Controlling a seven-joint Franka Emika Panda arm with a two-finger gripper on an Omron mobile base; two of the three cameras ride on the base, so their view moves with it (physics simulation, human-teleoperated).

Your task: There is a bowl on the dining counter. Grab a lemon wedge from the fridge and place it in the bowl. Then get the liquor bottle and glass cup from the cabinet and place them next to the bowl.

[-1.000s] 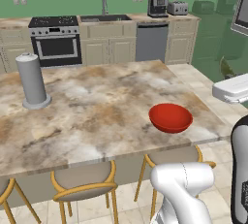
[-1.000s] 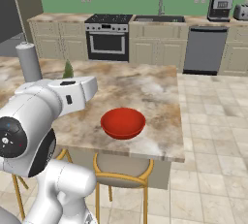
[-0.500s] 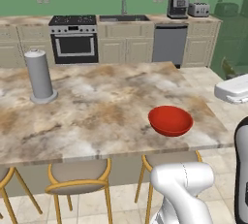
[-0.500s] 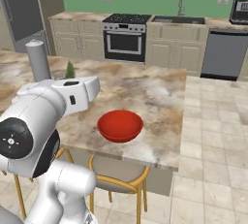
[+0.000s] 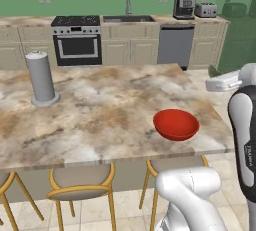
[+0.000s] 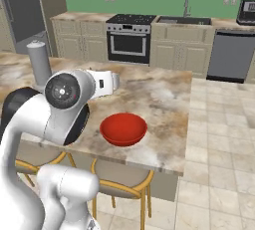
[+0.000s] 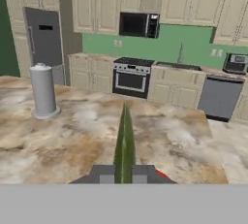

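We read no legible writing. Our gripper (image 7: pixel 124 175) pinches the lemon wedge (image 7: pixel 124 140) between its fingertips, above the dining counter (image 5: pixel 100 120); the bowl (image 5: pixel 176 124) sits just below, near the counter's edge.

Bowl (image 5: pixel 175 124): small glossy red, upright, empty, on counter (image 5: pixel 100 110) nr its right end, close to front edge. Counter: long mottled beige-brown stone top w/ yellow-framed stools under front edge. Wedge (image 7: pixel 124 143): thin yellow-green sliver seen edge-on, pinched betw. fingertips above counter. Fridge (image 7: pixel 44 43): tall grey, doors closed, back left by cabinets.
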